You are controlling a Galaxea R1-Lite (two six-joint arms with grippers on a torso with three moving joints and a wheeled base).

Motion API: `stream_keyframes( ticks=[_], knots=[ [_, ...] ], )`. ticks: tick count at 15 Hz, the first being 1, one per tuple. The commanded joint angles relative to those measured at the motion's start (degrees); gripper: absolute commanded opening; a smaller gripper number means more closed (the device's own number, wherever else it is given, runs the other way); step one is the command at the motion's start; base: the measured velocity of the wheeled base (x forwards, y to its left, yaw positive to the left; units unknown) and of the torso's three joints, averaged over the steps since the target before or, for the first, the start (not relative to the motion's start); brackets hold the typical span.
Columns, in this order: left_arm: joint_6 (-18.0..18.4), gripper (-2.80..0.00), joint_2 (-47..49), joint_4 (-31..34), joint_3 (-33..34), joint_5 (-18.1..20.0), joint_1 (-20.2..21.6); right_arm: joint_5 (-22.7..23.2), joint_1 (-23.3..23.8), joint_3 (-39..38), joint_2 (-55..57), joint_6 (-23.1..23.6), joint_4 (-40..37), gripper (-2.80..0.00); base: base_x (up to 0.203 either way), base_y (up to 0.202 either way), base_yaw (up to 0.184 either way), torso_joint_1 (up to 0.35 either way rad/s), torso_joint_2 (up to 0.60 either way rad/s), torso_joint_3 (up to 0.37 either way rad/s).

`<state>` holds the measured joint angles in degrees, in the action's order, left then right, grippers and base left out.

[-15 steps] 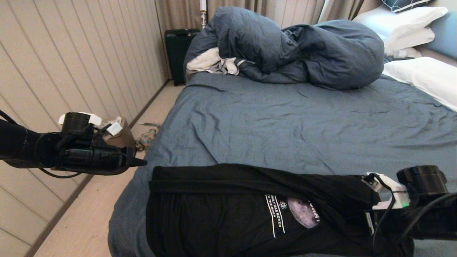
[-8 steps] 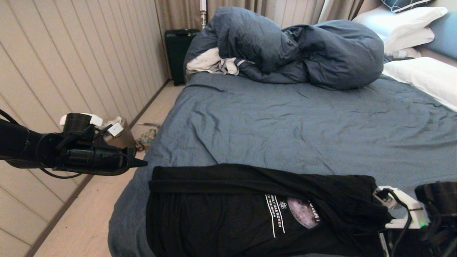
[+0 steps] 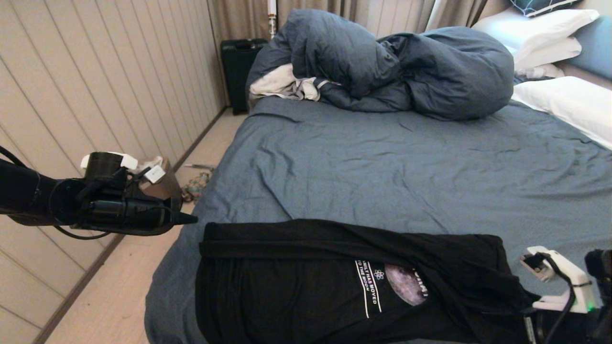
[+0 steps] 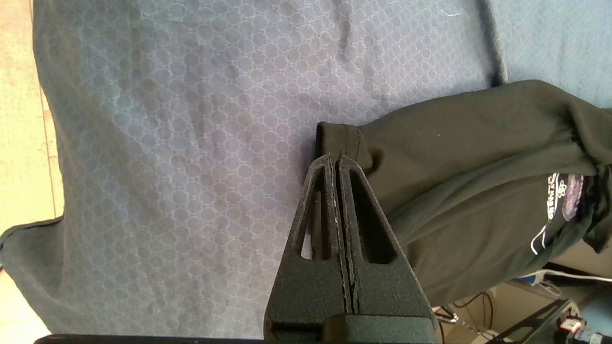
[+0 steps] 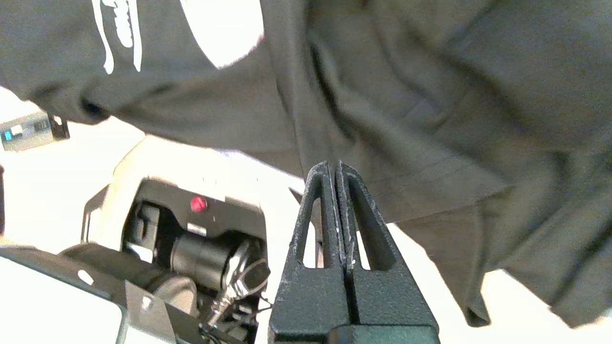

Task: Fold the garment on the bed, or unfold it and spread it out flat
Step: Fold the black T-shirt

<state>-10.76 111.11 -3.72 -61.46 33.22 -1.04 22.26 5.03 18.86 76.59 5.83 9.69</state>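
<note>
Head view: the garment (image 3: 344, 282) lies along the near edge of the bed (image 3: 406, 162), its far long side folded over toward the moon print. The right tool (image 3: 530, 327) has drawn back from the shirt's right end toward the near right corner over the last second, and only its wrist and white camera mount show there now; the fabric has stayed where it lay. I judge that a fold has just been laid and released, so the arm is clearing away either for the next fold or because the work is close to done. The left tool (image 3: 189, 219) hangs with its tip over the bed's left edge, beside the shirt's left corner, unmoved. The duvet (image 3: 382, 62) and pillows (image 3: 564, 100) sit far back, well apart from the shirt.

Left wrist view: the left tool (image 4: 337, 160) has its fingers pressed together on nothing, its tip just beside the shirt's doubled left corner, which the head view does not show this closely.

Right wrist view: the right tool (image 5: 334, 167) is likewise closed and empty, with a sleeve of the garment (image 5: 430, 119) draping over the bed's near side, which is hidden from the head.
</note>
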Motion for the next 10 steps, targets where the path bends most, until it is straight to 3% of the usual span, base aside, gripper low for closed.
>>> stream_keyframes(
  ticks=[1, 7, 10],
  knots=[
    [0.02, -2.8, 0.0, -0.06, 0.03, 0.18, -0.03, 0.18, -0.01, 2.39, -1.78, -1.02, -0.72, -2.8, 0.0, 0.0, 0.0, 0.0, 0.0, 0.0],
    [0.4, -2.8, 0.8, 0.38, -0.68, -1.92, 0.02, 0.54, -5.37, 14.2, 7.07, -12.52, -2.71, -2.8, 0.0, 0.0, 0.0, 0.0, 0.0, 0.0],
    [0.16, -2.8, -0.69, 3.13, -1.38, -7.65, 2.4, 0.29, -4.5, 21.56, 9.07, -19.17, -6.07, -2.8, 0.0, 0.0, 0.0, 0.0, 0.0, 0.0]
  ],
)
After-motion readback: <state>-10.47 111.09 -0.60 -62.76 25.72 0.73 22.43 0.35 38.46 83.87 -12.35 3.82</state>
